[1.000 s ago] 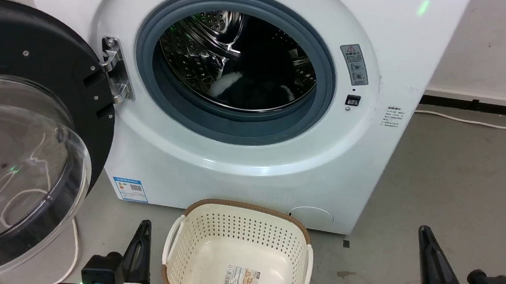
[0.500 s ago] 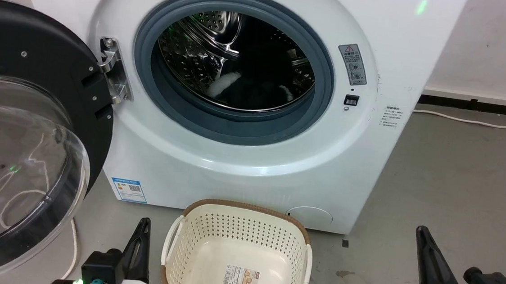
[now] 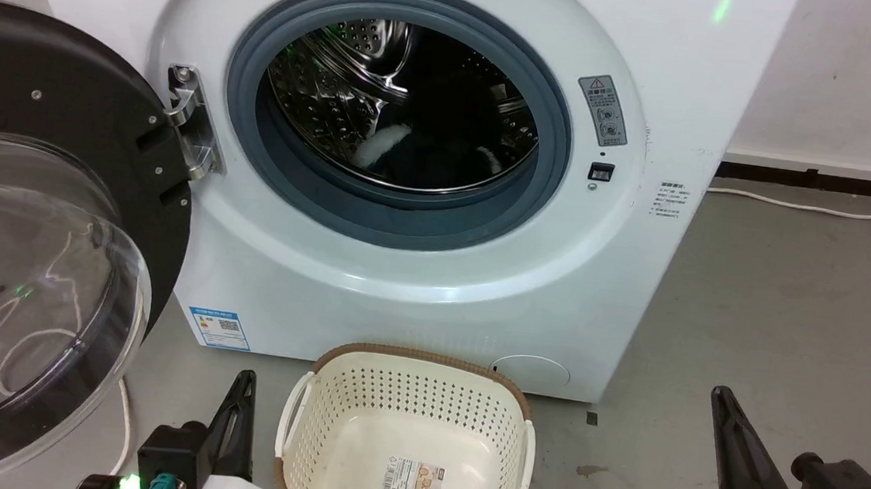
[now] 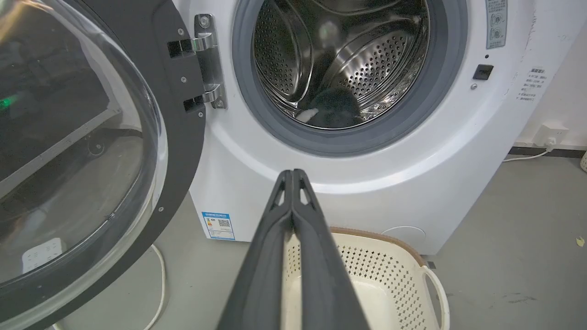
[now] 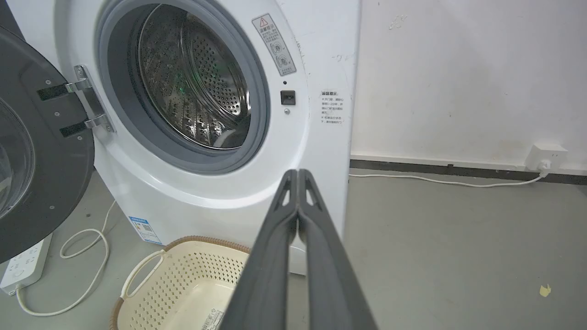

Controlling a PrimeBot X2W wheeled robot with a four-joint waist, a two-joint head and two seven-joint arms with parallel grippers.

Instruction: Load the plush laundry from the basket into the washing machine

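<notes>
At the far left the door (image 3: 39,244) of the washer (image 3: 416,297) stands swung wide open, its clear dome framed by a black rim and hung on a metal hinge (image 3: 184,131). Below it, in the right wrist view, a white power strip (image 5: 23,270) lies on the floor (image 3: 788,303) with a pale cord (image 5: 87,256) looping beside it. The left hand (image 3: 246,381) sits low and near, just left of the basket (image 3: 411,354); it is closed, and the left wrist view shows its two dark fingers (image 4: 275,238) meeting at the tips, with a narrow gap between them lower down. A blue label (image 3: 219,327) marks the washer's lower left corner. The grey gasket (image 3: 398,222) rings the open mouth, and behind it is the shiny perforated drum (image 3: 323,96). The plush (image 3: 427,158) lies at the bottom of the drum, a dark lump with a white fuzzy patch on its left side. The basket stands on the floor just in front of the washer, between the two hands, upright, with a sticker (image 3: 414,480) on its cream floor. Right of the mouth the washer carries a grey warning label (image 3: 601,110) and a small dark latch slot (image 3: 601,170). The right hand (image 3: 719,395) rests low at the near right, well apart from the basket, and is also closed, fingers meeting at the tips. A white cable (image 3: 819,206) runs along the far wall to a socket (image 5: 545,158), and a yellow scrap (image 5: 544,290) lies on the floor at right.
</notes>
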